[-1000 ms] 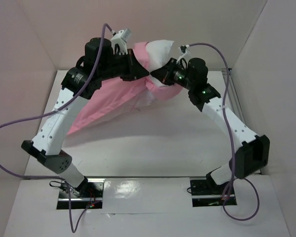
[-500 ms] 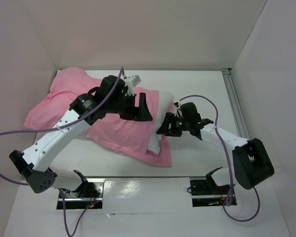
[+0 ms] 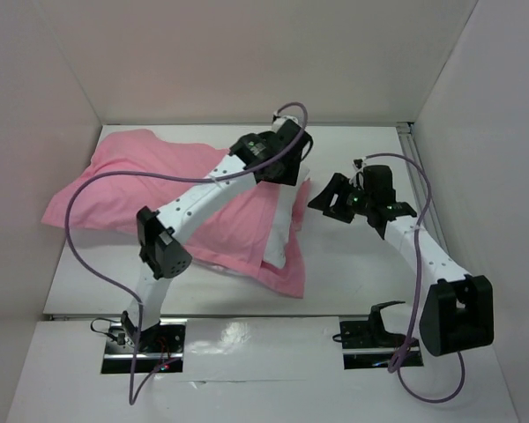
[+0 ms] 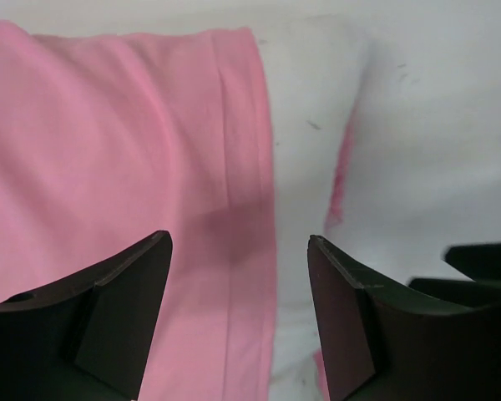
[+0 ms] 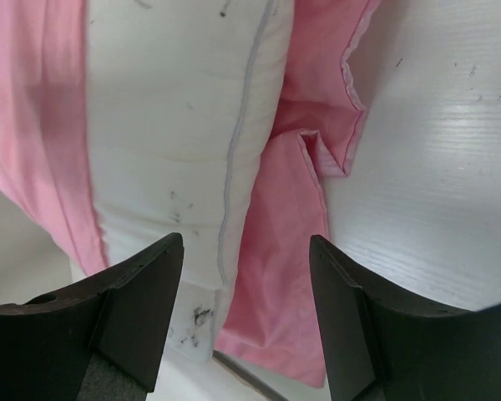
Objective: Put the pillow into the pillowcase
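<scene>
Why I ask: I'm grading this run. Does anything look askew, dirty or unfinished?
Yes. One end of the pillow sticks out of the pillowcase mouth, whose hem lies crumpled on the table. The exposed white fabric bears dark smudges near its seam.

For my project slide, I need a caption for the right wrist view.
Right gripper, jaws open, hovers over the exposed end of the pillow, pink pillowcase on either side.
</scene>
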Available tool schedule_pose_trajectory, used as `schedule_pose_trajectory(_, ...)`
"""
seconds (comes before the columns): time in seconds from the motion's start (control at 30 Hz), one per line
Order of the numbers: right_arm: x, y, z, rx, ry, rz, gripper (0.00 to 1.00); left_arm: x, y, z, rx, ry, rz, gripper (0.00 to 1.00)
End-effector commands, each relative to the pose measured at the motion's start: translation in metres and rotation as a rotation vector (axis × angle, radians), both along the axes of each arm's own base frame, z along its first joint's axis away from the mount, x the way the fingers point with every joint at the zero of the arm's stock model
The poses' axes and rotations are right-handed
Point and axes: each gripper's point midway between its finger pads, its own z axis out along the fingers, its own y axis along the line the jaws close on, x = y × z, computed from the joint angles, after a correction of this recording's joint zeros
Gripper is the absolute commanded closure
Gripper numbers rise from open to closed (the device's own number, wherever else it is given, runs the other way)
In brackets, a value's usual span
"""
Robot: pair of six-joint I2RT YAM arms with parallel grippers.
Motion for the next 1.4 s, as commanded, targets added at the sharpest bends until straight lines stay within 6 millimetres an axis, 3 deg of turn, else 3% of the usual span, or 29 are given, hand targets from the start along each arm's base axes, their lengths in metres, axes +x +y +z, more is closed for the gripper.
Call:
schedule_pose_trajectory(0.0, 0.019, 0.011, 0.019, 0.094, -0.039, 0.027, 0.30, 0.011, 0.026, 0.000, 0.162, -0.075, 0.121, 0.21)
schedule_pose_trajectory(0.1, 0.023, 0.015, 0.015, 0.113, -0.033, 0.042, 0.30, 0.016, 0.028, -0.004, 0.189, -0.086, 0.140, 0.23)
schedule_pose_trajectory(0.33, 0.027, 0.022, 0.001, 0.146, -0.002, 0.061, 0.30, 0.030, 0.017, -0.047, 0.294, -0.050, 0.098, 0.27)
schedule_pose_trajectory(0.47, 0.032, 0.025, -0.003, 0.170, 0.012, 0.066, 0.30, 0.034, 0.012, -0.054, 0.299, -0.048, 0.079, 0.32)
schedule_pose_trajectory(0.57, 0.038, 0.028, -0.009, 0.180, 0.028, 0.069, 0.30, 0.037, 0.009, -0.047, 0.291, -0.064, 0.071, 0.33)
schedule_pose_trajectory(0.87, 0.052, 0.033, -0.007, 0.198, 0.022, 0.083, 0.30, 0.028, -0.011, -0.043, 0.182, -0.028, -0.013, 0.27)
schedule_pose_trajectory(1.03, 0.051, 0.035, -0.009, 0.215, 0.028, 0.093, 0.30, 0.029, -0.013, -0.055, 0.206, -0.011, -0.025, 0.26)
schedule_pose_trajectory(1.13, 0.053, 0.037, -0.009, 0.228, 0.024, 0.097, 0.30, 0.033, -0.005, -0.059, 0.228, -0.008, 0.006, 0.38)
schedule_pose_trajectory(1.2, 0.056, 0.040, -0.010, 0.246, 0.024, 0.109, 0.30, 0.036, -0.001, -0.059, 0.236, -0.007, 0.007, 0.59)
schedule_pose_trajectory(1.23, 0.056, 0.044, -0.007, 0.277, 0.016, 0.138, 0.30, 0.036, 0.000, -0.055, 0.229, -0.013, 0.008, 0.76)
schedule_pose_trajectory(1.37, 0.057, 0.065, -0.013, 0.327, 0.041, 0.191, 0.30, 0.033, 0.009, -0.039, 0.217, -0.021, 0.008, 0.97)
